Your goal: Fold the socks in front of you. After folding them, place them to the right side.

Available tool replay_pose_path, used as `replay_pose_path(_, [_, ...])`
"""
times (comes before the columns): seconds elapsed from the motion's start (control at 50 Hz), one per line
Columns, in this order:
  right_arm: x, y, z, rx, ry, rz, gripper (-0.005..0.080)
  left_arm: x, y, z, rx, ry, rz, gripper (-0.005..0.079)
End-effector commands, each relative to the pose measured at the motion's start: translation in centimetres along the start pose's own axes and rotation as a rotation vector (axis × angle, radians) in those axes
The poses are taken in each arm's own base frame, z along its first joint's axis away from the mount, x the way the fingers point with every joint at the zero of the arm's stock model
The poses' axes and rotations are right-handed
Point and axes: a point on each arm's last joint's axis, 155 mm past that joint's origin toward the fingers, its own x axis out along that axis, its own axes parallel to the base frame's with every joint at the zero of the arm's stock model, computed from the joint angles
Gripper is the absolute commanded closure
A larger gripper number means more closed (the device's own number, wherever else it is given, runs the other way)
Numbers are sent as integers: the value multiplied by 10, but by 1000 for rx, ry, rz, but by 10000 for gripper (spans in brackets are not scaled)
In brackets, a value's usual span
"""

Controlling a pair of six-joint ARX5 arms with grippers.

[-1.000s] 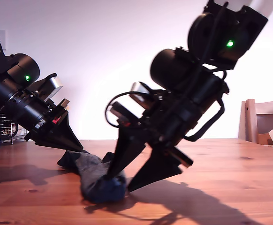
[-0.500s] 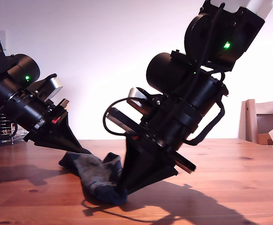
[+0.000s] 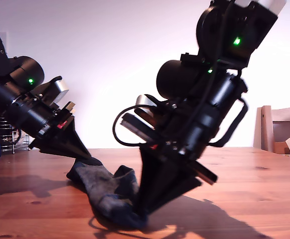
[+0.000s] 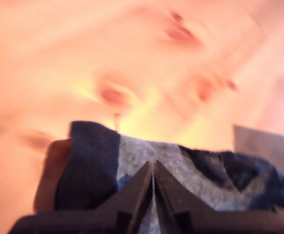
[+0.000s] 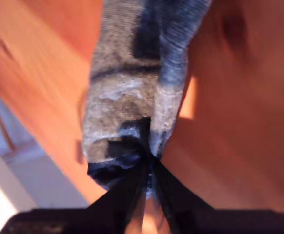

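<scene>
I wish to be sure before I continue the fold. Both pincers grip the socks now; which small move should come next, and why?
Probably pull the held ends apart to straighten the socks. My first pincer and my second pincer are each shut on the socks, which lie rumpled between the two arms on the wooden table, not yet doubled over.

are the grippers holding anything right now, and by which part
Both hold the socks. My first gripper is shut on a grey stretch beside a dark band; my second gripper is shut on a dark end. In the exterior view the first arm is on the left, the second on the right.
</scene>
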Motion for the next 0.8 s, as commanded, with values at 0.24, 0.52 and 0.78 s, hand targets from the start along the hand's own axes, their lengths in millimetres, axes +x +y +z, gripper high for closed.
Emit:
replay_pose_path(0.24, [-27, -26, -52, 33, 135, -71, 765, 14, -25, -21, 20, 100, -44, 761])
replay_pose_path(0.52, [-58, -40, -78, 63, 194, -81, 765, 25, -50, -33, 56, 160, -82, 761])
replay_pose_path(0.78, [-83, -46, -89, 120, 184, -88, 765, 40, -76, -47, 110, 223, -95, 761])
